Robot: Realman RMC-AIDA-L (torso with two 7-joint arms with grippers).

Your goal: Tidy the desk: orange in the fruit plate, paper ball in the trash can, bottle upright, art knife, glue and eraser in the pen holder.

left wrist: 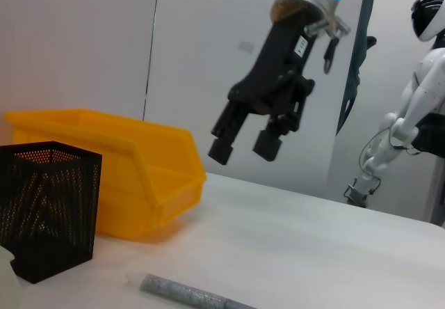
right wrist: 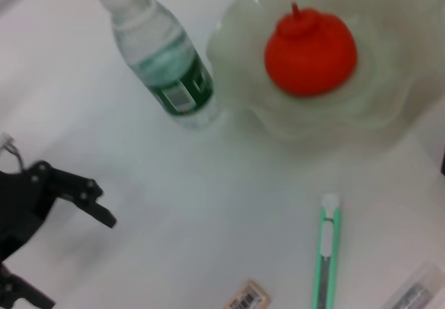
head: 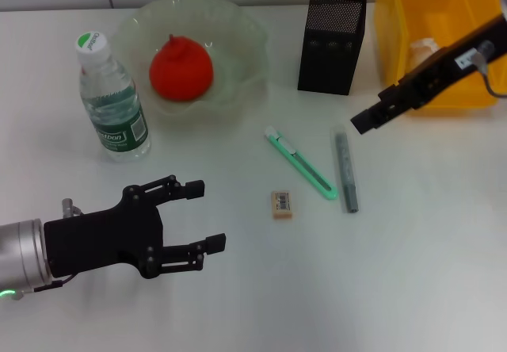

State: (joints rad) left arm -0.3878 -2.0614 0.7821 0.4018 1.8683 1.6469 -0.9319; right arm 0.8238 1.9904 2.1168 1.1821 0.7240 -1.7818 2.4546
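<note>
On the white desk (head: 412,273) the orange (head: 181,68) lies in the pale-green fruit plate (head: 247,36). The bottle (head: 111,102) stands upright left of it. The mint-green art knife (head: 299,164), the grey glue (head: 345,171) and the tan eraser (head: 282,203) lie mid-desk. The black pen holder (head: 333,44) stands beside the yellow trash can (head: 396,27), where a pale lump (head: 422,48) shows. My left gripper (head: 207,215) is open and empty at the front left. My right gripper (head: 366,120) hovers open and empty above the glue, also seen in the left wrist view (left wrist: 242,149).
The trash can (left wrist: 139,177) and pen holder (left wrist: 49,211) stand side by side at the back right. In the right wrist view the bottle (right wrist: 163,58), orange (right wrist: 311,51), knife (right wrist: 325,250) and eraser (right wrist: 245,298) show below. Bare desk lies at the front right.
</note>
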